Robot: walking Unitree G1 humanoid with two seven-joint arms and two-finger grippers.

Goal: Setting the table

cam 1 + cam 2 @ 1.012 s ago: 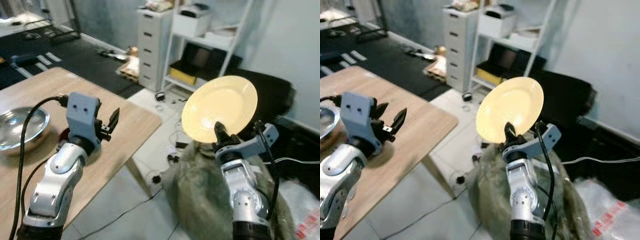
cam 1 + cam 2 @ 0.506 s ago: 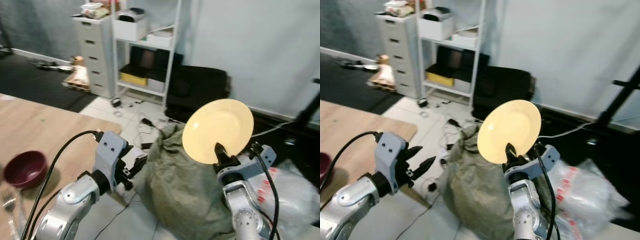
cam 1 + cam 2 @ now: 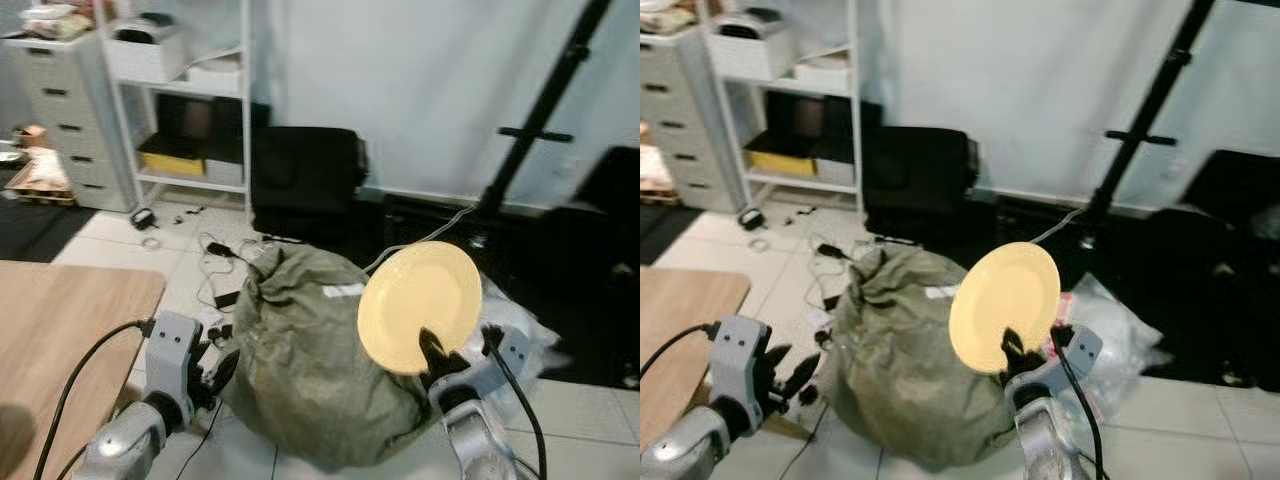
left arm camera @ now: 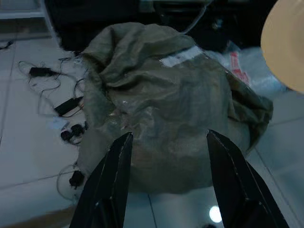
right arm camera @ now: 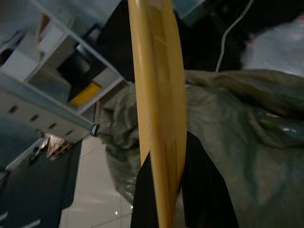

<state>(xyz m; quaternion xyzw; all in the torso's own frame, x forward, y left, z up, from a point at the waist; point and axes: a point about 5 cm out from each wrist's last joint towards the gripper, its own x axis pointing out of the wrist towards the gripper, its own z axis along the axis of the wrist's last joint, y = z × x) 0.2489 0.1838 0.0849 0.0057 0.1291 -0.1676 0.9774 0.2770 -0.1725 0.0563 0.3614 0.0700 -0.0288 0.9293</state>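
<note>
Right tool (image 3: pixel 432 352) clamped on upright yellow plate (image 3: pixel 420 306); left tool (image 4: pixel 166 175) wide, sack (image 3: pixel 310 360) at 12 o'clock.

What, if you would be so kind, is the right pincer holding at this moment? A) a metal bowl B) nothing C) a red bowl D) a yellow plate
D: the right pincer grips the lower rim of the yellow plate, held upright over the green sack.
</note>
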